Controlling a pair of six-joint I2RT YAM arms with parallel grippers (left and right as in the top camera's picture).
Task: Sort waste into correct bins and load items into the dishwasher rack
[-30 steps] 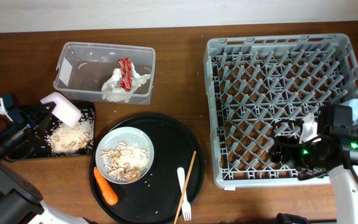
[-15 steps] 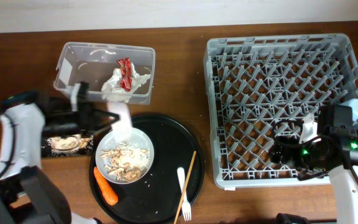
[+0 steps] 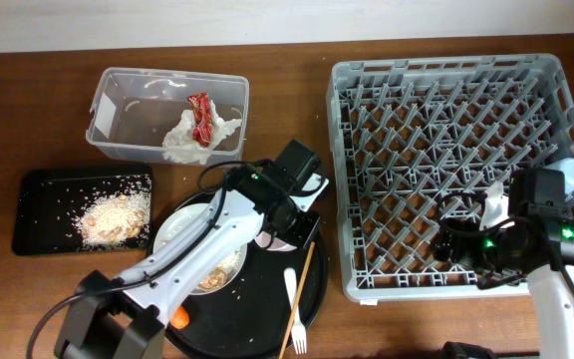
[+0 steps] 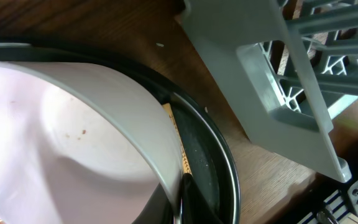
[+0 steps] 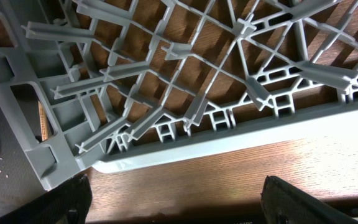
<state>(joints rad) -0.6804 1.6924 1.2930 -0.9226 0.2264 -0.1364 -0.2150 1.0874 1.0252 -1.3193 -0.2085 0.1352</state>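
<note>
My left gripper (image 4: 180, 190) is shut on the rim of the pinkish-white bowl (image 4: 73, 137) and holds it tilted over the right side of the round black tray, close to the grey dishwasher rack (image 3: 367, 249). In the overhead view the left gripper (image 3: 289, 221) and arm hide the bowl. The white plate (image 3: 175, 227) with food scraps lies partly under the arm. The white fork (image 3: 294, 311) lies on the round tray. Only the tip of the carrot (image 3: 180, 318) shows. My right gripper (image 5: 179, 202) is open and empty at the rack's front edge (image 5: 229, 140).
The clear tub (image 3: 118, 110) holds a white napkin (image 3: 189, 138) and the red wrapper (image 3: 200, 117). The shallow black tray (image 3: 38, 189) holds beige scraps (image 3: 108, 214). A wooden chopstick (image 3: 303, 289) lies on the round black tray (image 3: 317, 274). A light blue cup (image 3: 572, 172) sits at the rack's right side.
My left arm has swung right with the bowl, from over the shallow black tray, across the plate, to the round tray's right side near the rack. The right arm has not moved.
</note>
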